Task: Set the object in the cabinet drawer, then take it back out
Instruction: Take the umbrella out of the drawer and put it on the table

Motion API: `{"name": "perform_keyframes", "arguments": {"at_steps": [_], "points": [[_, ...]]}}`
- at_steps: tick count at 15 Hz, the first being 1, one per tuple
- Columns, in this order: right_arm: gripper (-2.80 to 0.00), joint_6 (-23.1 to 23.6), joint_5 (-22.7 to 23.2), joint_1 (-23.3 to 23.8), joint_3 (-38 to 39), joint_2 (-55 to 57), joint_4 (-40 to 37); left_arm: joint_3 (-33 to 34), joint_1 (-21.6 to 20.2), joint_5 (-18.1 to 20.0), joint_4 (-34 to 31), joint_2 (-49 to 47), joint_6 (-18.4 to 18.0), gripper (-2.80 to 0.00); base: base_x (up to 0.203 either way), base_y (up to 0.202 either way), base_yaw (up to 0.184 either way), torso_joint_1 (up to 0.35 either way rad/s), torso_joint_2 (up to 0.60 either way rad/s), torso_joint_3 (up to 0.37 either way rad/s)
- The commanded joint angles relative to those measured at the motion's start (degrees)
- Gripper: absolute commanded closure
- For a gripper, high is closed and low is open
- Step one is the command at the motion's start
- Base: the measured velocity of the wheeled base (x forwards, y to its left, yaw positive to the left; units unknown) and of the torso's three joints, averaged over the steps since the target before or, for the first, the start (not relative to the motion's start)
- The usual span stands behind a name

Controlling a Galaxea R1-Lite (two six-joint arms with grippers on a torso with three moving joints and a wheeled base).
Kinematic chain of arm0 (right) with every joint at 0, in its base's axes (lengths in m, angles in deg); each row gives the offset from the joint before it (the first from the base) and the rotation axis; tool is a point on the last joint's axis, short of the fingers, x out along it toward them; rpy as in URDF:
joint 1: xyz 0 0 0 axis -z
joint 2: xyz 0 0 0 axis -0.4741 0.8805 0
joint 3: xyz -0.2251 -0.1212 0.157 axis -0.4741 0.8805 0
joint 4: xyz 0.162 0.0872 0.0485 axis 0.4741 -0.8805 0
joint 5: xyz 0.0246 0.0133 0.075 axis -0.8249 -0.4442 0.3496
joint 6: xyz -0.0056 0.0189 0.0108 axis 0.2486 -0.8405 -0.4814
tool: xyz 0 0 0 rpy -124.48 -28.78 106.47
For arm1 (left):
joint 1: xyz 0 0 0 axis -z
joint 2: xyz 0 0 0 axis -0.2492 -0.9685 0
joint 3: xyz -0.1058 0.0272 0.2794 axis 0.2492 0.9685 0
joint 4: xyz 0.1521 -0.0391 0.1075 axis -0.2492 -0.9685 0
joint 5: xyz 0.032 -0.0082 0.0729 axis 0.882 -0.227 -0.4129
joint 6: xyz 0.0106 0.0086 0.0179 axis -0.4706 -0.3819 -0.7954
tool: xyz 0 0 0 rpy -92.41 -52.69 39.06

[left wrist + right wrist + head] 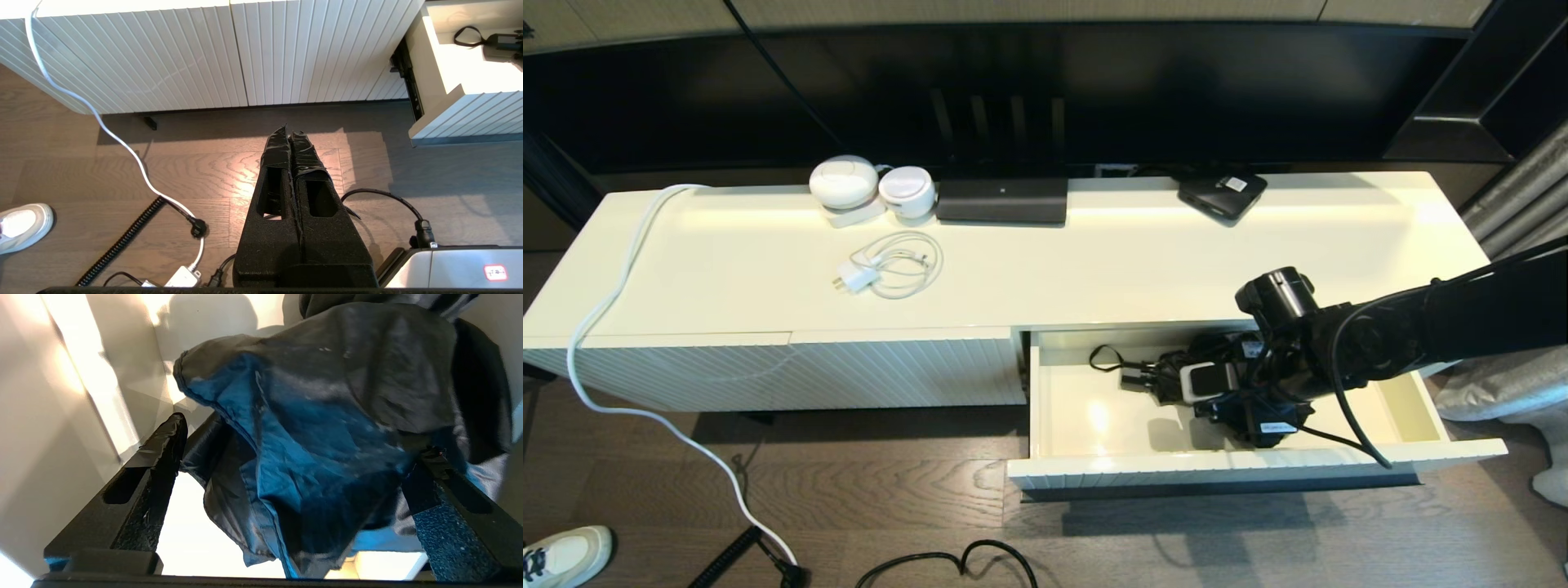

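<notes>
The cabinet drawer (1258, 461) stands pulled out at the right of the cream cabinet, and its corner also shows in the left wrist view (449, 110). Inside lies the object, a black folding umbrella (1156, 377), with its handle and wrist loop (470, 36) pointing left. My right gripper (1188, 377) reaches down into the drawer. It is open (302, 437), and its fingers (159, 457) stand wide apart on either side of the loose fabric (327, 396). My left gripper (288, 132) hangs shut over the wooden floor, left of the drawer, holding nothing.
On the cabinet top lie a coiled white charger cable (886, 273), two white round devices (845, 184), a long black device (1001, 200) and a flat black box (1221, 194). A white cord (605, 310) runs down to the floor. Cables and a shoe (564, 555) lie there.
</notes>
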Motion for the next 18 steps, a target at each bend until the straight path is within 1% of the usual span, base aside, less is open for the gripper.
{"name": "perform_keyframes", "arguments": {"at_steps": [1,4,5,7,14,18], "points": [[-2.80,0.42,-0.05,-0.02,0.20,0.57,0.01,0.09,0.01,0.00,0.03,-0.09,-0.01,0.00,0.000,0.000,0.000,0.000,0.00,0.000],[-2.80,0.42,-0.05,0.06,0.89,1.08,0.60,0.09,0.04,0.00,0.03,-0.09,-0.01,0.00,0.000,0.000,0.000,0.000,0.00,0.000],[0.00,0.42,-0.05,0.06,1.23,1.10,1.31,0.09,0.03,0.00,0.03,-0.09,-0.01,0.00,0.000,0.000,0.000,0.000,0.00,0.000],[0.00,0.24,0.04,-0.02,1.43,1.36,2.65,0.09,-0.05,0.00,0.03,-0.09,-0.01,0.00,0.000,0.000,0.000,0.000,0.00,0.000],[0.00,0.33,-0.08,-0.23,2.28,0.53,2.53,0.09,0.00,0.04,0.03,-0.09,-0.01,0.00,0.000,0.000,0.000,0.000,0.00,0.000],[0.00,0.50,-0.19,-0.59,5.16,-2.95,2.91,0.09,0.04,0.00,0.03,-0.09,-0.01,0.00,0.000,0.000,0.000,0.000,0.00,0.000]]}}
